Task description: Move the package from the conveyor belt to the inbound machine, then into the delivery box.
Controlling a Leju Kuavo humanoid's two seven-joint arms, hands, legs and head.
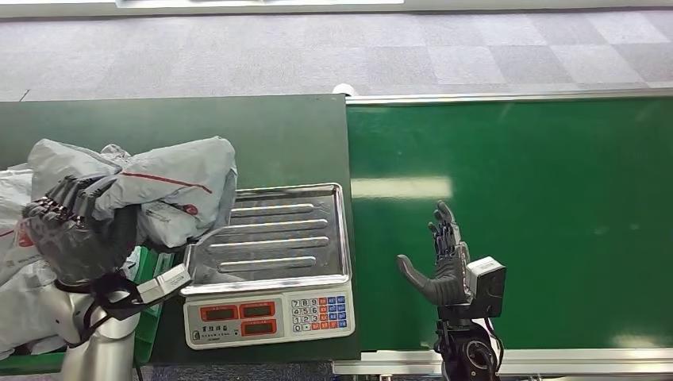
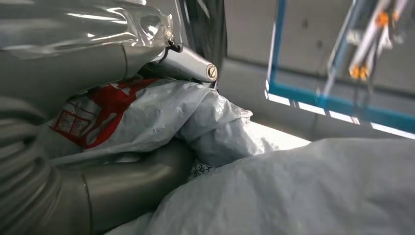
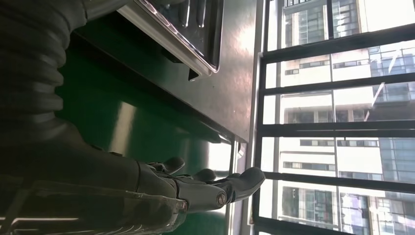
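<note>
Grey plastic package (image 1: 171,186) gripped in the left hand (image 1: 75,230), dark fingers (image 1: 67,198) wrapped over its near end, held just off the left edge of the scale's steel tray (image 1: 274,238). Bag's far end overhanging the tray's left rim, a thin red line across its top. Seen from the left wrist, crumpled grey film with a red-printed label (image 2: 122,117) pressed between thumb and fingers, more grey bagging (image 2: 303,191) bulging beside it. Further grey bags (image 1: 16,238) heaped at the left edge of the dark bench (image 1: 278,135), under and behind the hand, over a green crate edge (image 1: 147,262).

Scale at the bench's right front corner, tray ribbed and bare, red displays and a coloured keypad (image 1: 321,311) on its front panel.

Green belt (image 1: 516,214) to the right of the bench, bright reflection near its left edge, silver rails along the far and near sides. Right hand (image 1: 444,266) over the belt near its front edge, well apart from the scale, fingers straight and spread, thumb out to the side, nothing held. From the right wrist, same outstretched fingers (image 3: 215,183) above green belt, tray corner (image 3: 195,49) beyond, windows (image 3: 337,117) and buildings behind.
</note>
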